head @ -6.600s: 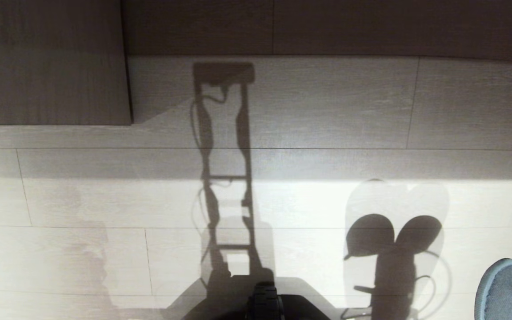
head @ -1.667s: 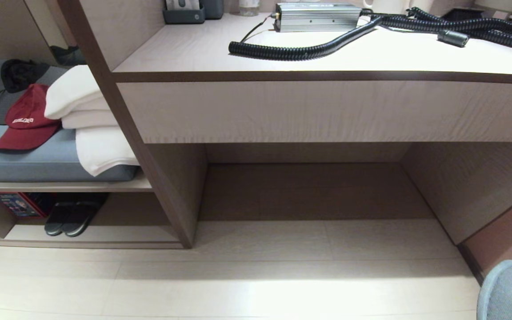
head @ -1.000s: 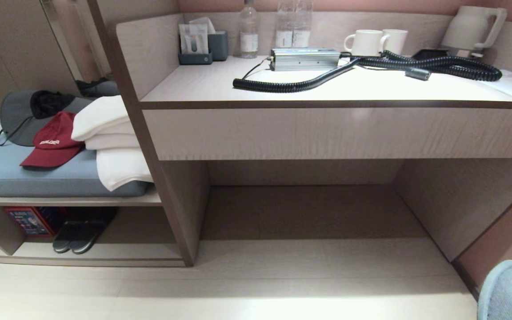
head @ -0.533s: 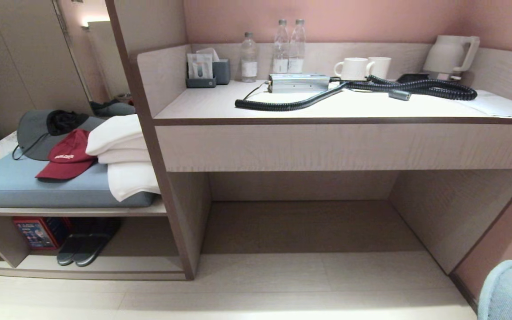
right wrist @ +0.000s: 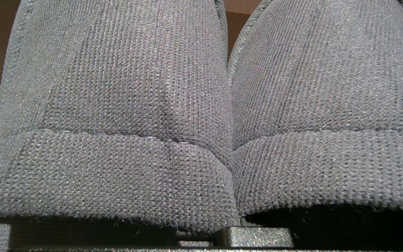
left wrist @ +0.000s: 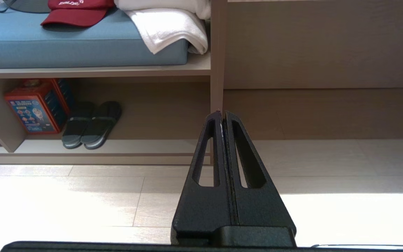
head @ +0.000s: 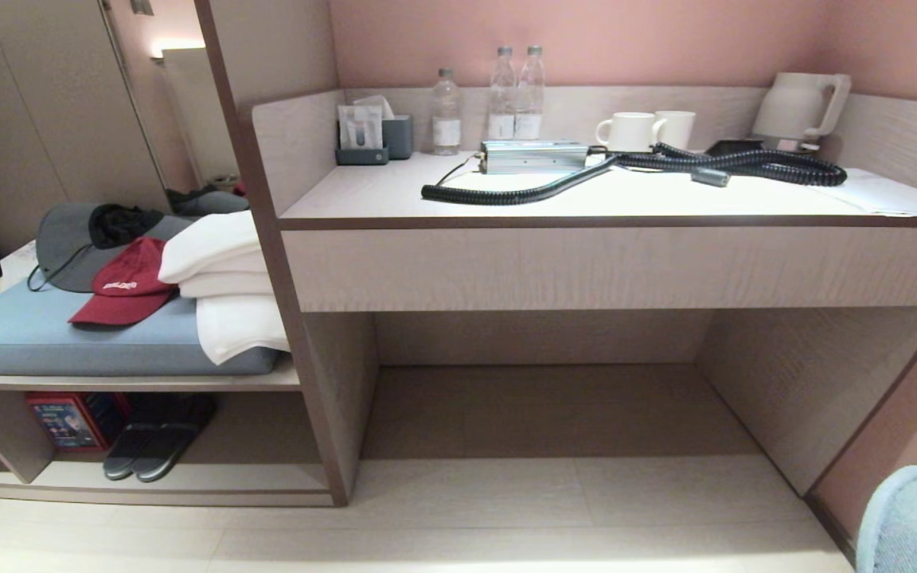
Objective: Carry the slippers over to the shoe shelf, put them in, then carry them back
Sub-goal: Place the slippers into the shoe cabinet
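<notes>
Right wrist view is packed edge to edge with the pair of light grey knitted slippers, two uppers side by side and touching, pressed right up to the lens. My right gripper sits under their near edge and only a sliver of black metal shows, but it is clamped tight with the pair on it. On the head camera I catch just a blue-grey sole with a paler rim, at the bottom right corner of the picture.

My left gripper hangs low over the pale plank floor, its black fingers pressed flat together on nothing, pointing at the furniture ahead.

Next, the low open cubby of the pale wood-grain shoe shelf at lower left. On its base board, near the left end, a pair of dark sandals lies beside a red printed box.

Above that, a blue bench cushion carries a red cap, a grey hat behind it, and folded white towels at the cushion's right edge against the brown upright.

Farther right and higher, the long pale desk counter holds a coiled black cable, a silver box, two white mugs, three clear bottles and a pale kettle at the back right corner.
</notes>
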